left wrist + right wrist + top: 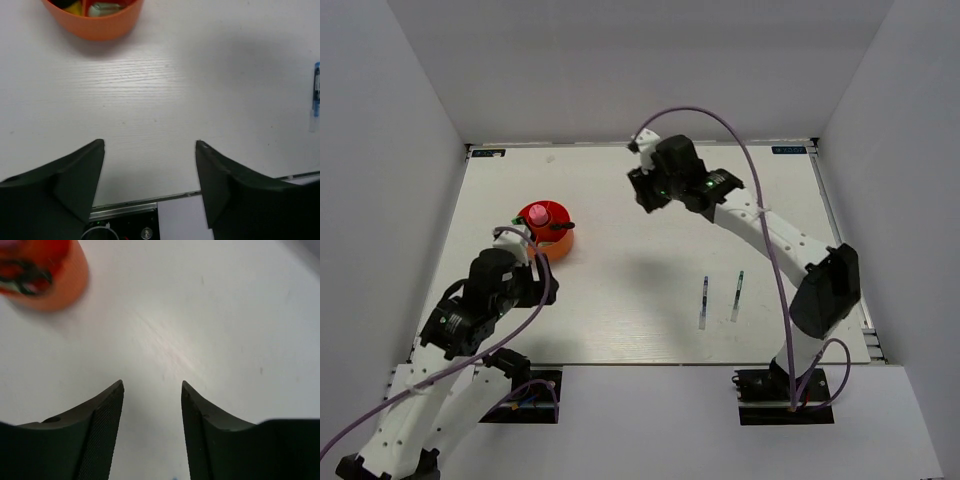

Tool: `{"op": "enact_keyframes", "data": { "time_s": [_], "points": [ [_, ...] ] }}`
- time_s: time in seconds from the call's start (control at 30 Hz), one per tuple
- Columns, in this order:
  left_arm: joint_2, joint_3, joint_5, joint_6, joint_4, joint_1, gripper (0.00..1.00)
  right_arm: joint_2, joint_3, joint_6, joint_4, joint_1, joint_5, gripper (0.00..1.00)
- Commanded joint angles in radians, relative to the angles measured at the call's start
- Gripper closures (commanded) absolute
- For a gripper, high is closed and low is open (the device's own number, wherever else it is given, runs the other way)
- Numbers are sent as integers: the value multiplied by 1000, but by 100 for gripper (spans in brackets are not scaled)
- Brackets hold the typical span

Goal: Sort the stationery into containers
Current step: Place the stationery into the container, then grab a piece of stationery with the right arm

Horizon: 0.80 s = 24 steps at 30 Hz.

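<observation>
Two thin pens (704,300) lie loose from above, well right of our left claw (530,272); the round red-orange plastic cup (548,235) just ahead of it holds a pink-capped stick (535,214).

Left wrist: fingers spread, gripping nothing, cup ahead.

Right wrist: our right claw (152,385) gapes empty, cup ahead-left holding black scissors handles (25,280).

We judge only the pens remain.

Round red-orange plastic cup (558,245) sits right by my left arm (485,295); thin dark pen (704,302) and thin green-tipped pen (737,296) lie side by side near my right arm (775,240).
</observation>
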Motion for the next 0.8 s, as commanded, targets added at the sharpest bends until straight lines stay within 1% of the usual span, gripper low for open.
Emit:
{"op": "enact_keyframes", "data": {
  "time_s": [0.0, 0.03, 0.07, 0.1, 0.13, 0.17, 0.2, 0.27, 0.3, 0.37, 0.43, 0.53, 0.63, 0.7, 0.77],
  "points": [
    [29, -41, 146, 23, 73, 7, 14, -123, -191, 62, -210, -68, 42, 48],
    [41, -47, 160, 27, 84, 7, 14, -145, -275, 131, -225, -97, 42, 53],
    [41, -65, 166, 30, 108, 5, 12, -165, -295, 151, -260, -131, 42, 57],
    [41, -70, 175, 36, 116, 7, 12, -211, -317, 183, -280, -162, 40, 65],
    [45, -76, 175, 45, 118, 7, 12, -227, -355, 211, -312, -177, 36, 67],
    [45, -85, 175, 51, 127, 7, 12, -253, -399, 231, -336, -218, 26, 69],
    [42, -90, 198, 62, 129, 7, 12, -276, -442, 242, -352, -230, 35, 72],
    [29, -101, 207, 82, 133, 7, 12, -308, -505, 260, -366, -254, 37, 72],
    [26, -110, 218, 88, 135, 4, 11, -325, -548, 267, -366, -292, 45, 73],
    [3, -124, 233, 111, 142, 7, 11, -334, -585, 292, -377, -324, 72, 74],
    [-9, -144, 243, 126, 150, 5, 11, -318, -598, 314, -409, -349, 82, 76],
    [-52, -173, 247, 132, 161, 7, 10, -302, -621, 345, -412, -403, 69, 76],
    [-89, -202, 250, 137, 176, 5, 10, -273, -645, 369, -400, -427, 69, 76],
    [-122, -220, 250, 137, 188, 7, 9, -243, -645, 385, -403, -440, 83, 79],
    [-136, -239, 247, 140, 199, 5, 9, -218, -656, 388, -389, -449, 91, 79]
  ]
}}
